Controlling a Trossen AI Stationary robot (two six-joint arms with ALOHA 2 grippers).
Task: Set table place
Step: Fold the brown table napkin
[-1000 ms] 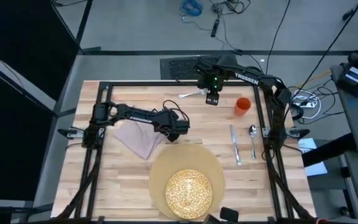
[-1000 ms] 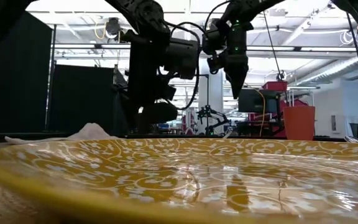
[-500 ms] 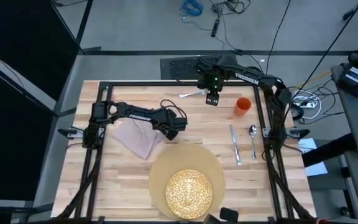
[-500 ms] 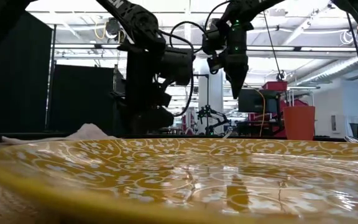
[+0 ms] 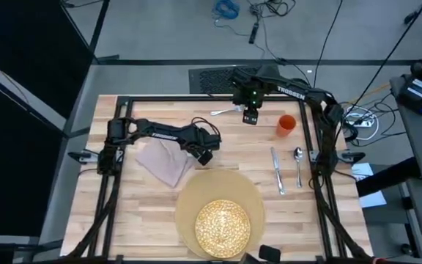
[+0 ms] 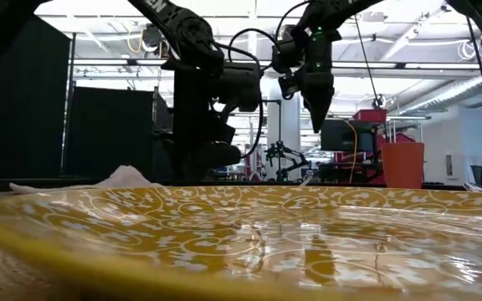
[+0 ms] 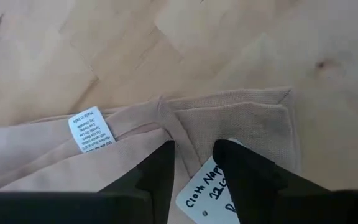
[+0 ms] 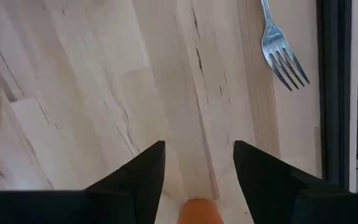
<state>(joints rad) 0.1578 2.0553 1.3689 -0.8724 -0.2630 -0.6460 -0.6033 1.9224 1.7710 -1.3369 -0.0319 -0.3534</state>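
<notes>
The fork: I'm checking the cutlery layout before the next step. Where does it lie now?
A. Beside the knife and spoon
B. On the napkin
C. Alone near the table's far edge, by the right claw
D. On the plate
C. The fork lies apart near the far edge beside the right claw, while the knife and spoon lie together right of the placemat.

I've got bare table [image 5: 134, 209] on the near-left, open for a pass. The placemat [image 5: 196, 192] with the plate [image 5: 223, 226] fills the near centre. The napkin [image 5: 165, 163] lies just left of the mat, the left gripper [image 5: 204, 156] low over its right edge, 2 fingers partly open. Far side, the right gripper [image 5: 250, 117] hangs spread between fork [image 5: 226, 111] and cup [image 5: 286, 125]. Knife [image 5: 277, 171] and spoon [image 5: 298, 164] line the right edge.
</notes>
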